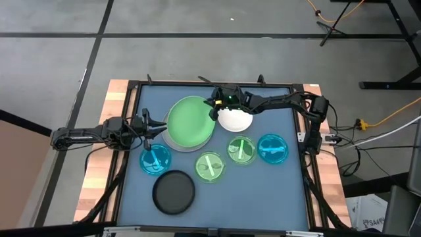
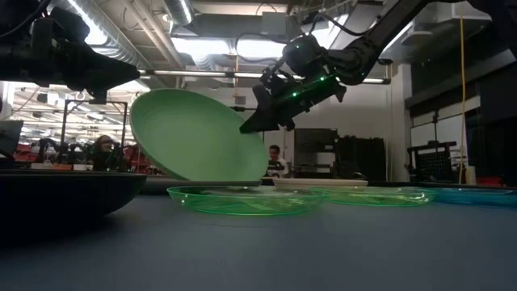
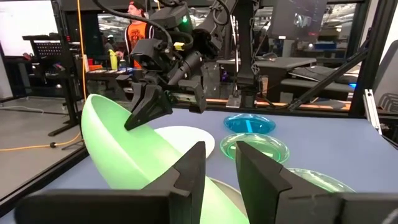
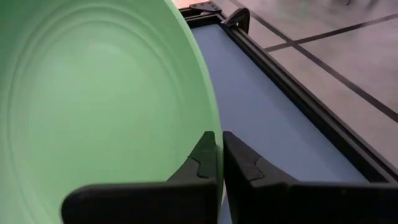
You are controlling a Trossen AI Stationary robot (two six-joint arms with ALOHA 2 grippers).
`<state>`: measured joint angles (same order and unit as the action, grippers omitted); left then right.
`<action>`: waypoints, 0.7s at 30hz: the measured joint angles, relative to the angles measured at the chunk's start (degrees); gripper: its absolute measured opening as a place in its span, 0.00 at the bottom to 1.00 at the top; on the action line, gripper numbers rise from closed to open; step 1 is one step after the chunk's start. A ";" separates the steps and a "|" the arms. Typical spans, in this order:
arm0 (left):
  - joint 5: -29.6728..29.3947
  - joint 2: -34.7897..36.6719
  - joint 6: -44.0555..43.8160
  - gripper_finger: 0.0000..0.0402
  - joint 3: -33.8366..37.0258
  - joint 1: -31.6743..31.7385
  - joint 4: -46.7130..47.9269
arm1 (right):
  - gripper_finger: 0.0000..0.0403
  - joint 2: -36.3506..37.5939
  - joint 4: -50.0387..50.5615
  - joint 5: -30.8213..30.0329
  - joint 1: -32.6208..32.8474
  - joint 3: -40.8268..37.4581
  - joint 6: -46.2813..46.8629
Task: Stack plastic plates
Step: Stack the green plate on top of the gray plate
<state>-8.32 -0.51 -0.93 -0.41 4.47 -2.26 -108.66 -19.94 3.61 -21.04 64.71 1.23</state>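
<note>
1. Large plate point(image 1: 190, 121): light green, grey plate point(image 1: 172, 139) under it.
2. Medium plates: white point(image 1: 235, 120), black point(image 1: 173, 191).
3. Small plates: translucent blue point(image 1: 155, 158) point(image 1: 272, 148), translucent green point(image 1: 210, 166) point(image 1: 241, 149).
4. Table mat point(image 1: 276, 191): blue-grey.

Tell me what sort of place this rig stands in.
Probably a robotics lab or workshop. The low view shows an open ceiling with ducts and strip lights; the left wrist view shows cluttered workbenches behind the table, and the high view shows a taped concrete floor.
</note>
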 joint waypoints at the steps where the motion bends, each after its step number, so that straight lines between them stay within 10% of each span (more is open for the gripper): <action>1: 0.00 0.00 0.00 0.20 0.00 0.00 -0.02 | 0.00 0.00 -0.01 -0.01 0.00 0.00 -0.01; 21: -0.20 0.00 0.07 0.20 0.00 0.00 0.07 | 0.11 0.00 0.46 -0.01 0.07 -0.02 -0.09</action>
<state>-8.51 -0.51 -0.86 -0.41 4.47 -2.20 -108.66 -19.49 3.60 -20.97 64.69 1.15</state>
